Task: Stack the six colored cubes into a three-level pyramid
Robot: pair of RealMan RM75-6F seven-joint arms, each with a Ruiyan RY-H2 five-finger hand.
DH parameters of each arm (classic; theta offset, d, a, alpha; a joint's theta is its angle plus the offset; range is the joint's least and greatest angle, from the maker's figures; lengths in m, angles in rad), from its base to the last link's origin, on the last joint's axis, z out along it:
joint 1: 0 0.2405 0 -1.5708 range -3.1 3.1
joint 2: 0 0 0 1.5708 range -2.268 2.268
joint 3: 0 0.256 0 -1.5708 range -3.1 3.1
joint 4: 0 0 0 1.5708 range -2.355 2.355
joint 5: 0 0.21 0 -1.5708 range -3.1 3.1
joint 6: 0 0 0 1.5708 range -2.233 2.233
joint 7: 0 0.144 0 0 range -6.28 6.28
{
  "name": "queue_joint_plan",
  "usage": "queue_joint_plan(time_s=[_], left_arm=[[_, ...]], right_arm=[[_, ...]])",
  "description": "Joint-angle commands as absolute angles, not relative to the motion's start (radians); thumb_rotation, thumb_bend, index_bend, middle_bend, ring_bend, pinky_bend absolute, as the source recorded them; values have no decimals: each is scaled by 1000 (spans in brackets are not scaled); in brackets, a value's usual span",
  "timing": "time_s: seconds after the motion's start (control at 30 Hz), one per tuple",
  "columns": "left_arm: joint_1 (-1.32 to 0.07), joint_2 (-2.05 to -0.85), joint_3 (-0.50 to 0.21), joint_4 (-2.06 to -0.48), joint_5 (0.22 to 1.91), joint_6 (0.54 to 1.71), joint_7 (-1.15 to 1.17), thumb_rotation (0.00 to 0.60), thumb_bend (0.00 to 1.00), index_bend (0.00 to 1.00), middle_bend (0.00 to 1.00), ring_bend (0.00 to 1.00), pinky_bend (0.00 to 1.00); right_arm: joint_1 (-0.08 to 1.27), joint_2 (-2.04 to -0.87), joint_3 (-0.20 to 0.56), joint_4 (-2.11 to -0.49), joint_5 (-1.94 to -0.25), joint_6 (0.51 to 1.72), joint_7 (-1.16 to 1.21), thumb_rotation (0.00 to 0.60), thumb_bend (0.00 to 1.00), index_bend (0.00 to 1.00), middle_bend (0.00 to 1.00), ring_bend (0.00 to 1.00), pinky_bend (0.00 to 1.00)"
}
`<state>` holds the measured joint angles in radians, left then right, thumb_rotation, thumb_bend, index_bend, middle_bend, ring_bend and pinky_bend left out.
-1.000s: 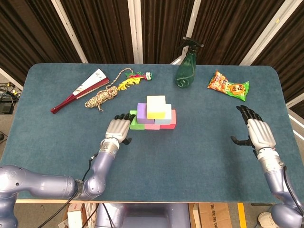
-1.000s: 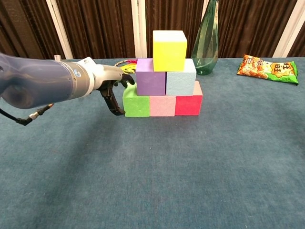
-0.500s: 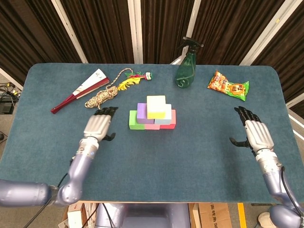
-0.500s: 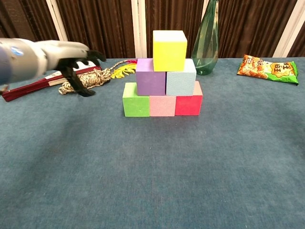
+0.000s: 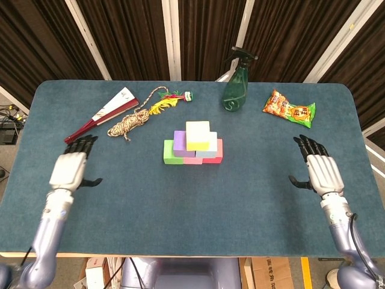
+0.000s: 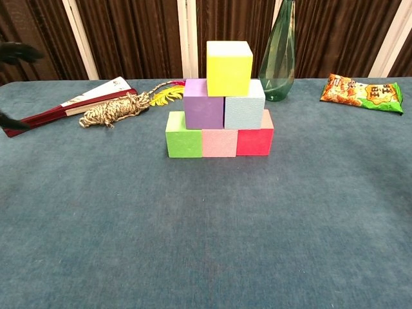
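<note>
The six cubes sit in the middle of the blue table [image 5: 198, 205], and they make a pyramid with three levels. On the bottom row the green cube [image 6: 184, 134] is at 9 o'clock, the pink cube [image 6: 219, 142] is in the middle, and the red cube [image 6: 255, 141] is at 3 o'clock, all touching side by side. On top of them sit the purple cube [image 6: 204, 103] and the light blue cube [image 6: 244, 104], also touching. The yellow cube [image 6: 229, 59] sits on the very top. The left hand [image 5: 71, 167] is well apart from the pyramid, out at 9 o'clock, with its fingers spread and nothing in it (the chest view only shows dark fingertips at the left edge). The right hand [image 5: 320, 170] is out at 3 o'clock, also well apart, fingers spread and holding nothing. Toward 11 o'clock lie a folded fan [image 5: 102, 114], a coil of rope [image 5: 129, 123] and a feather toy [image 5: 169, 99]. A green spray bottle [image 5: 236, 86] stands at 1 o'clock, and a snack bag [image 5: 289, 109] lies at 2 o'clock.
</note>
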<state>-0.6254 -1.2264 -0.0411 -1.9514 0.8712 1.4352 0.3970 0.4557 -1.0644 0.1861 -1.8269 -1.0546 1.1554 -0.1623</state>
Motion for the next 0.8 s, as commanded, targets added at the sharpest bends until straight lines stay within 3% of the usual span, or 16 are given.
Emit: queue_joint_plan(time_s=[0.03,0.53,0.8], left_arm=[[-502,-1181,43,-1911,1023,1529,287,600,181,0,1,48,90],[-293,-1157,115,-1743,1232,1614,134,600,148,0,0,33,75],[-243,-1134,104,-1687,1289,1607,64,600,149,0,0,33,75]], right_arm=[[434,-1089,169,-1822,-1094,1196,-178,600,289,0,0,0,75],[284,-1171,40,-1708,-1316,1386,-179,600,290,0,0,0,37],[253,-1197,32,-1661,-1383,1422,-143,600,289,0,0,0,37]])
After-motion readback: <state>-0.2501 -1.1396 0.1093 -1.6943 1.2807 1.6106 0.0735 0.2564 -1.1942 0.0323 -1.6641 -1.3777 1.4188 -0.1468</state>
